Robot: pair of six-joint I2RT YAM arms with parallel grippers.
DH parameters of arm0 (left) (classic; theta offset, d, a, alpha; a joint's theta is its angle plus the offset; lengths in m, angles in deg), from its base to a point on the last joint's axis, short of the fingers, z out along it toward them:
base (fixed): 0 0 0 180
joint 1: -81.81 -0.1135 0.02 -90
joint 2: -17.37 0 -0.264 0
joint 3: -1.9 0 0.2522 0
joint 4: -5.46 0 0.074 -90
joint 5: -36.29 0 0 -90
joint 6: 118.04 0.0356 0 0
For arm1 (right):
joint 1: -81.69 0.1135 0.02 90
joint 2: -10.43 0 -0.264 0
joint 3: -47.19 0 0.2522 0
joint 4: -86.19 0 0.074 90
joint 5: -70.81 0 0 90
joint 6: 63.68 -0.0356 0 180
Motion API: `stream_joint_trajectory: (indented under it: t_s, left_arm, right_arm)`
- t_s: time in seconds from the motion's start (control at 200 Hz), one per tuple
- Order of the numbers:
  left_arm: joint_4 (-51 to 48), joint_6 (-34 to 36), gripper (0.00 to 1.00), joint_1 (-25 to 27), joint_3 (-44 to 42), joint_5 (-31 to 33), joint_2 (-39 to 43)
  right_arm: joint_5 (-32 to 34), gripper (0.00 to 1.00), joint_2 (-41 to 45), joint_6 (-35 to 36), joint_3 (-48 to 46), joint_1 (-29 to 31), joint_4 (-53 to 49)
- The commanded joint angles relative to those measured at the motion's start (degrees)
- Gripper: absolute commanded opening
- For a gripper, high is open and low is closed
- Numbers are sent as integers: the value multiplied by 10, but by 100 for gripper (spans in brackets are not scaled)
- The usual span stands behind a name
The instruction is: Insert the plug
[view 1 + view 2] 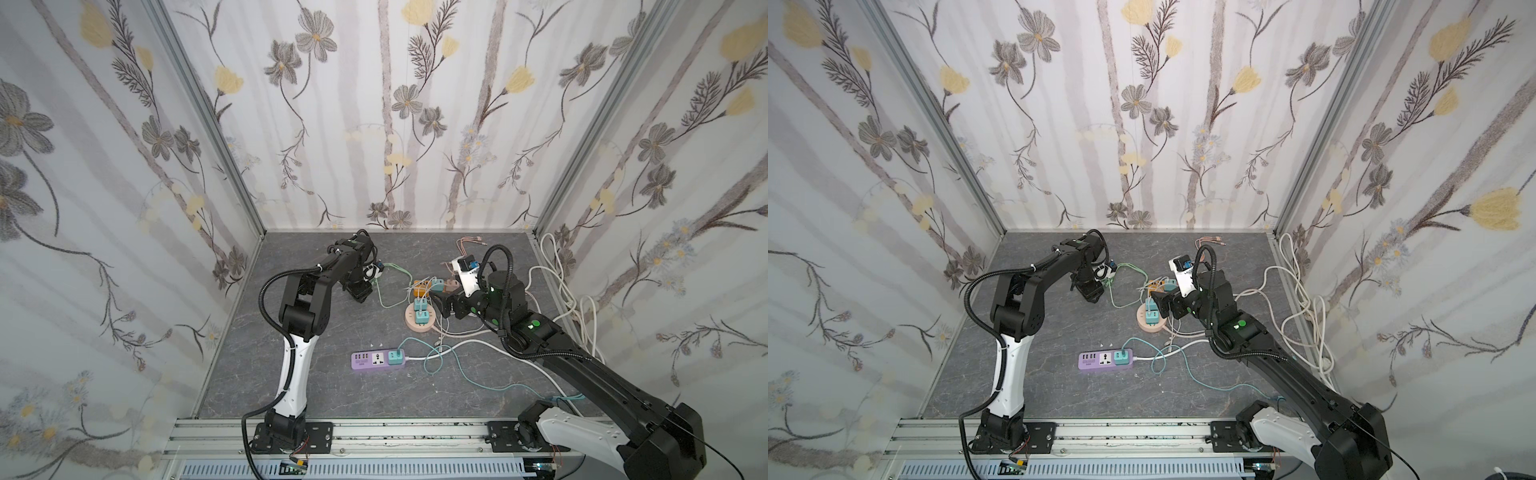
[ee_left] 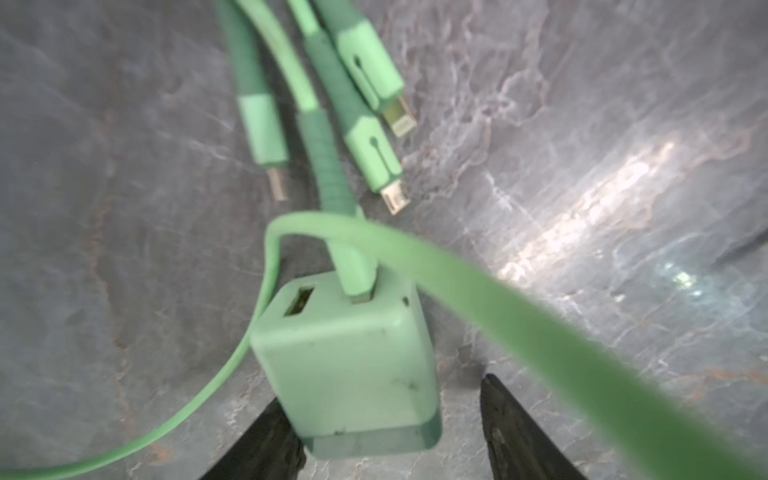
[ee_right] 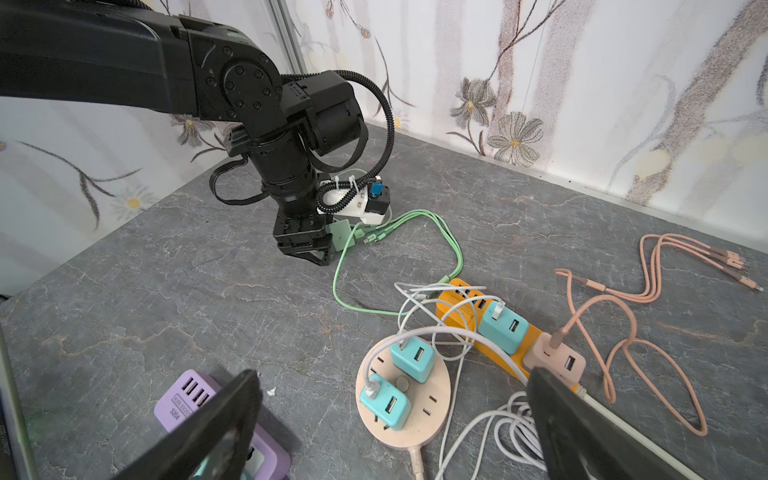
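The green plug (image 2: 345,365) is found left of centre toward the back of the table (image 1: 249,374), lying between the two sides of the left claw (image 2: 382,395). That claw is seen spread around it. One finger (image 2: 266,444) is set against a side of the block, while a gap is left at the other finger (image 2: 511,428), so no pinch is judged to be made yet. The block's axis, from its USB face to its darker base, is laid flat across the claw's downward reach, the base being turned sideways; the prongs cannot be seen. A green cable (image 2: 540,324) is plugged into the USB face and looped across the front of the claw, which is judged a snagging risk.

The right claw (image 1: 439,306) is held wide apart and empty above the round board (image 1: 419,327), so the left arm is plainly the nearer one.

The round board is filled with two teal plugs (image 3: 411,357). The orange strip (image 3: 451,311) is occupied by another teal one and a pink plug (image 3: 557,361). The purple strip (image 1: 363,360) is loaded at one end only. Its middle socket is seen free, well apart from the left claw, toward the near edge.
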Motion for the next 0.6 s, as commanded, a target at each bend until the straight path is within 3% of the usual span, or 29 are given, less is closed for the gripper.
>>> stream_joint_trajectory:
  t_s: [0.0,0.2,0.465,0.595]
  left_arm:
    - [7,13,65,-3,-14,-3,6]
    - [48,-2,63,-3,-42,-5,26]
    - [54,-85,65,-3,-22,7,10]
    - [51,-105,61,-3,-22,-1,5]
  right_arm:
    - [4,99,0,1,4,0,13]
    - [-2,99,-2,-3,9,0,13]
    - [-5,99,-2,-7,7,0,16]
    - [-7,99,-2,-8,5,0,15]
